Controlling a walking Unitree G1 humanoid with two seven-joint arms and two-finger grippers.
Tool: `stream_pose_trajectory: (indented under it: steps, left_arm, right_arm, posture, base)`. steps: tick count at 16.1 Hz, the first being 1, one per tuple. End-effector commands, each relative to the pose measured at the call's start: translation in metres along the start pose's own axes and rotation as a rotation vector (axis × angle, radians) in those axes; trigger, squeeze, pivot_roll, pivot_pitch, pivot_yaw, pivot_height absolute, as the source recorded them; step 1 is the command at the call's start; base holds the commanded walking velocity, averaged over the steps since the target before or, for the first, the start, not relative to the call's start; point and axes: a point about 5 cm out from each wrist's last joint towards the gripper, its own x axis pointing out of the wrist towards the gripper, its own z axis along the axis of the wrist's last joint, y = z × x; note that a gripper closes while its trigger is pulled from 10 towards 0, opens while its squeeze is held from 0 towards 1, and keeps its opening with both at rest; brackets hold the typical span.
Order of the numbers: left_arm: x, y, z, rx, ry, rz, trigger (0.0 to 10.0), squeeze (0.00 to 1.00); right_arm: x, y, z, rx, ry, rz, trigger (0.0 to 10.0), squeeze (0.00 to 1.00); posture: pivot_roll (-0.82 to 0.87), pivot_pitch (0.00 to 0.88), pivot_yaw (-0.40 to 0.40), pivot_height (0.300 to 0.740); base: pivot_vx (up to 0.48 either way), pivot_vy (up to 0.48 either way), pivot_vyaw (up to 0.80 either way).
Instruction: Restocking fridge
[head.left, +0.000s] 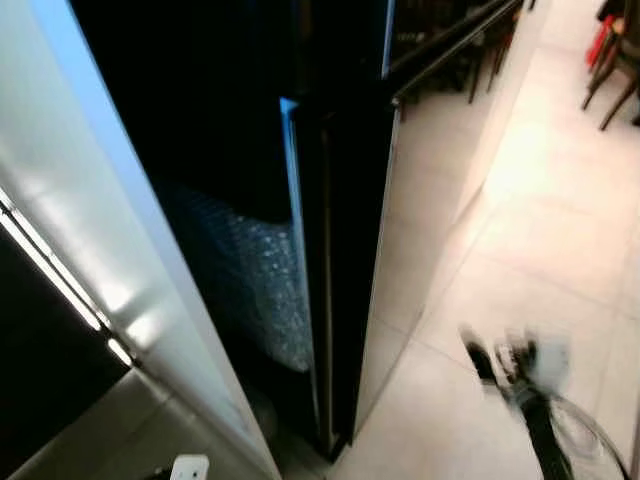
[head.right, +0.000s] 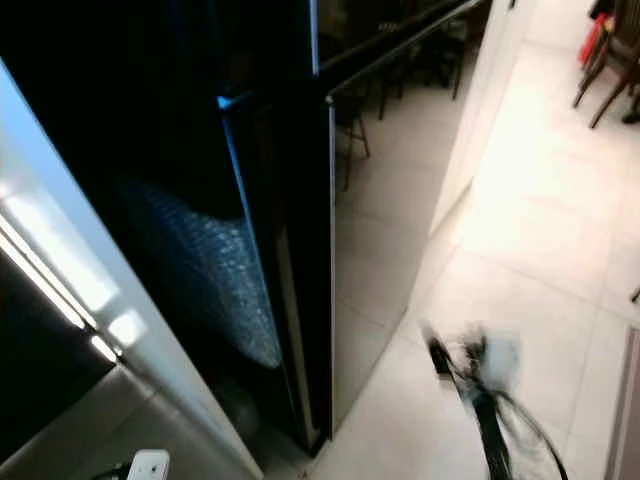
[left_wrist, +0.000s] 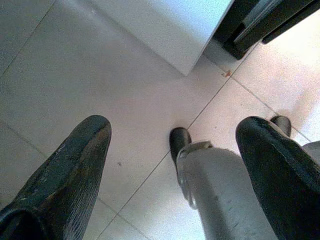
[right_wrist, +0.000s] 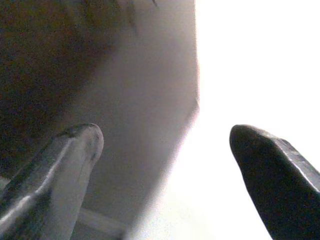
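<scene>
— Facing the fridge, ahead on our left, door shut. Both grippers spread wide, empty: left gripper, right gripper.
— Door looks heavy, glossy; we'd grip its edge.

A home, kitchen side opening onto a dining area. Tall black glossy fridge standing on the left, white door beside it. Pale floor tiles running right. Wooden chair legs far right, more chairs mirrored in the fridge's side.
</scene>
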Motion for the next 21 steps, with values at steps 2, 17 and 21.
stream_pose_trajectory:
  steps: [2, 17, 21]
  left_arm:
    - [-0.001, 0.001, -0.003, 0.015, 0.012, 0.009, 10.0, 0.0]
    - [-0.001, 0.008, -0.002, 0.019, 0.01, 0.035, 10.0, 0.0]
    - [-0.001, 0.008, -0.001, 0.018, 0.01, 0.033, 10.0, 0.0]
  right_arm:
    - [-0.02, -0.006, -0.056, -0.129, 0.297, -0.101, 10.0, 0.0]
    - [-0.054, 0.005, -0.119, -0.097, 0.518, -0.223, 10.0, 0.0]
    - [-0.055, 0.006, -0.122, -0.094, 0.528, -0.217, 10.0, 0.0]
  posture:
    - [-0.04, 0.0, 0.015, 0.74]
    - [0.0, 0.0, 0.04, 0.74]
    - [0.0, 0.0, 0.039, 0.74]
  base:
    - [0.0, 0.0, 0.0]
    - [0.0, 0.0, 0.35]
    - [0.0, 0.0, 0.8]
